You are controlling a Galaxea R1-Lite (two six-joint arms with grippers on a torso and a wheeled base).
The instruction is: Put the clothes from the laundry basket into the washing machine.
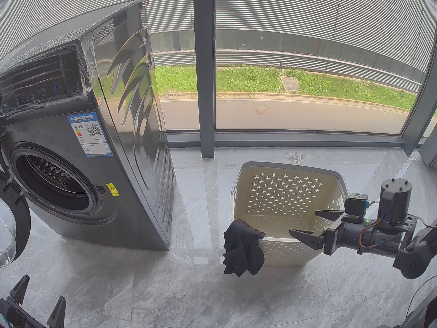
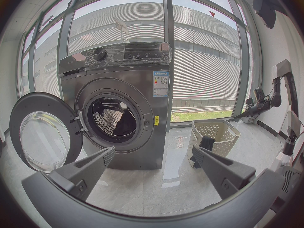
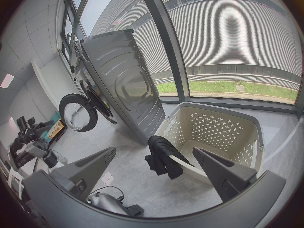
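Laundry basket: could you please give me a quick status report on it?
Left gripper open, empty. Right gripper open by laundry basket. Black garment draped over its near rim. Washing machine door open.

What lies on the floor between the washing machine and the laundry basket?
Nothing: the head view shows only bare grey floor between the washing machine and the laundry basket. A black garment hangs over the basket's near corner.

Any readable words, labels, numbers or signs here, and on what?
No text reads clearly.
On the washing machine front, blue label with QR code: too small.
The yellow sticker by the door opening: too small.
The control panel under plastic wrap: blurred.
The laundry basket: none.
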